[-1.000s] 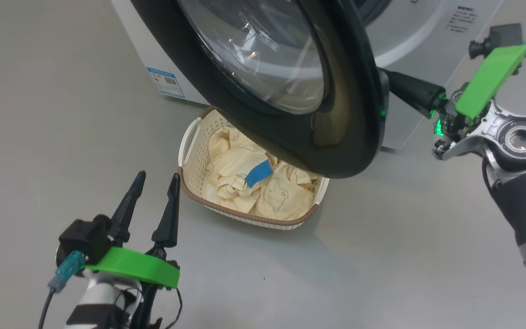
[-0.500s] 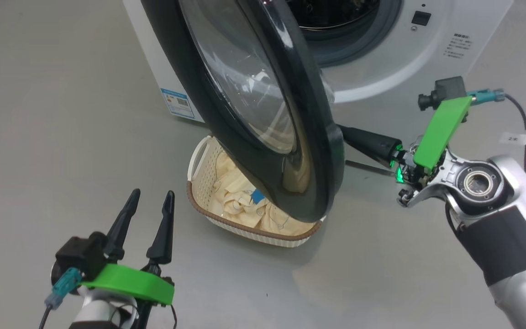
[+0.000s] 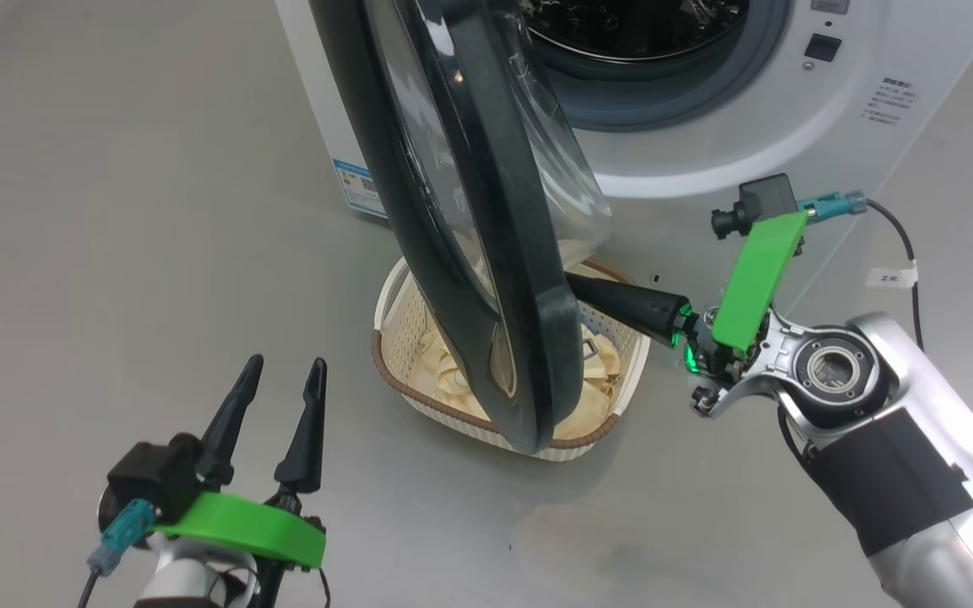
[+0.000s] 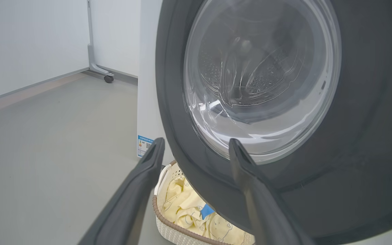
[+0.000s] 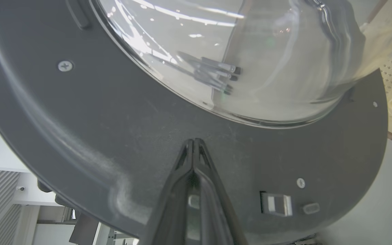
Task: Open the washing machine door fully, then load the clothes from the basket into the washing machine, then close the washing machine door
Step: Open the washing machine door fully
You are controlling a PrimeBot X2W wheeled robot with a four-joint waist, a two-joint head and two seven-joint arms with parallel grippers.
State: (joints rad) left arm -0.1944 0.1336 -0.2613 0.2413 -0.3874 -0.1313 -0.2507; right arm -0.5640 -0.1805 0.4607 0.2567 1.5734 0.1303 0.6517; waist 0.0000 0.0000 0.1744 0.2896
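Observation:
The white washing machine [image 3: 706, 152] stands at the top with its steel drum exposed. Its black-rimmed door [image 3: 529, 338] hangs partly open and appears almost edge-on in the head view, above the cream basket [image 3: 406, 338]. Pale yellow clothes [image 3: 453, 384] lie in the basket. My right gripper [image 3: 575, 287] is shut, its tips pressed against the door's inner face [image 5: 114, 129] just below the glass bowl [image 5: 250, 68]. At the lower left my left gripper [image 3: 285, 365] is open and empty, facing the door's outer side [image 4: 369, 119], with the clothes [image 4: 185, 214] below.
Grey floor lies all around. A blue sticker [image 3: 360, 186] marks the machine's lower front corner. A wheeled stand foot [image 4: 105, 76] sits by the white wall behind the machine. The door latch [image 5: 276, 204] sticks out near my right fingers.
The door has swung further open, from facing the head camera to almost edge-on, with my shut right gripper following against its inner side. The head view has shifted. My left gripper stays open.

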